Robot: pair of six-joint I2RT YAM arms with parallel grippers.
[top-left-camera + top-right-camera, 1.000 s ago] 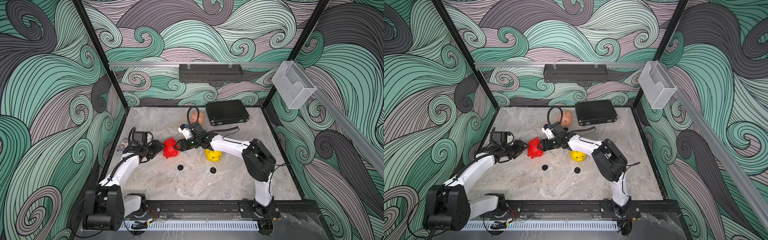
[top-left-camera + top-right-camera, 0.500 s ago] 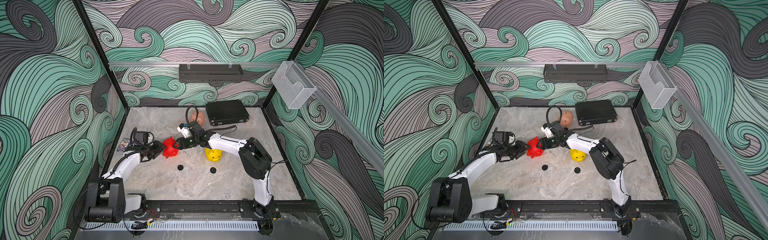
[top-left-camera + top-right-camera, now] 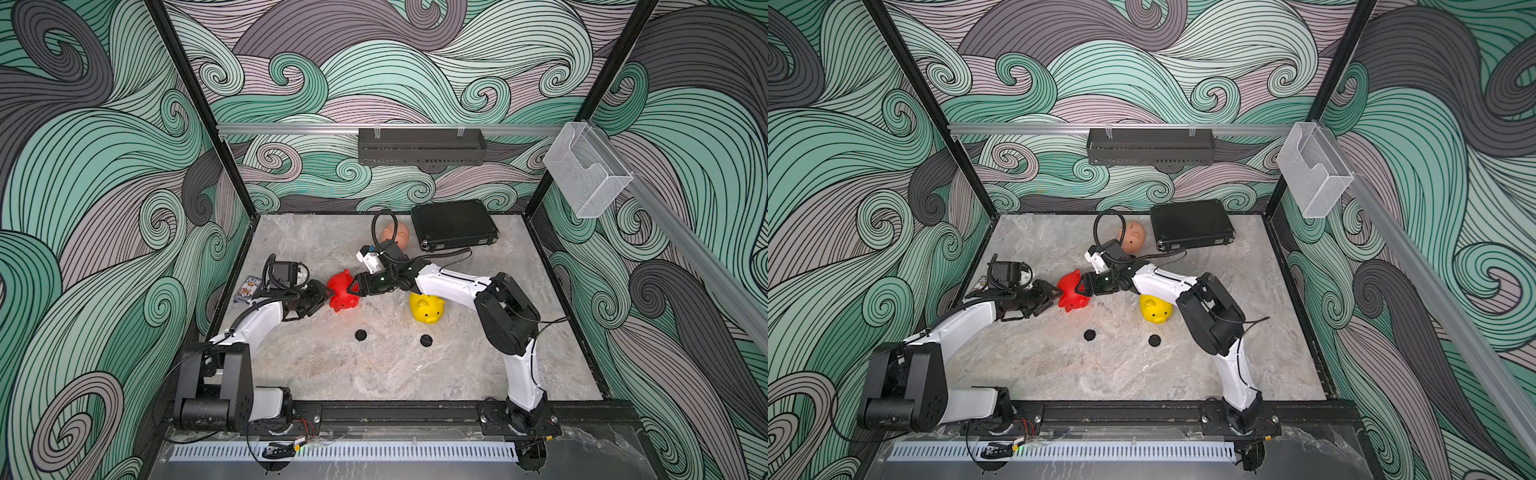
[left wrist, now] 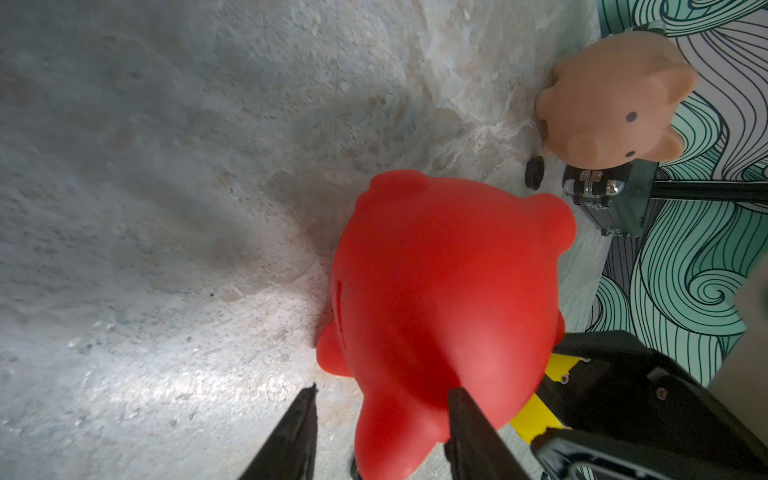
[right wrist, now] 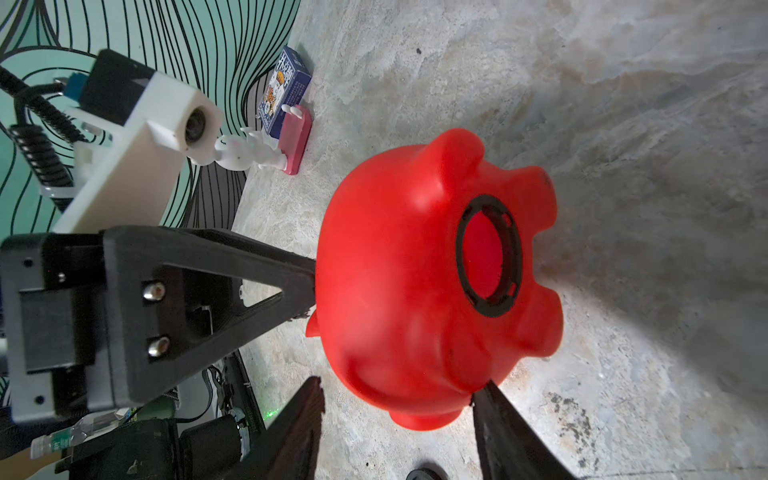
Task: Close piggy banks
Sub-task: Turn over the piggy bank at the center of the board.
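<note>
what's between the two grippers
The red pig, on its side, in both top views; left gripper and right gripper flank it.

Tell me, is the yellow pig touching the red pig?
Apart. Both top views show bare table between the red pig and the yellow pig.

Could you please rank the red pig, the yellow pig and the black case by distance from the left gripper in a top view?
1. Red piggy bank, right at the left gripper.
2. Yellow piggy bank, mid-table, beyond the red one.
3. Black case, by the back wall.
</note>
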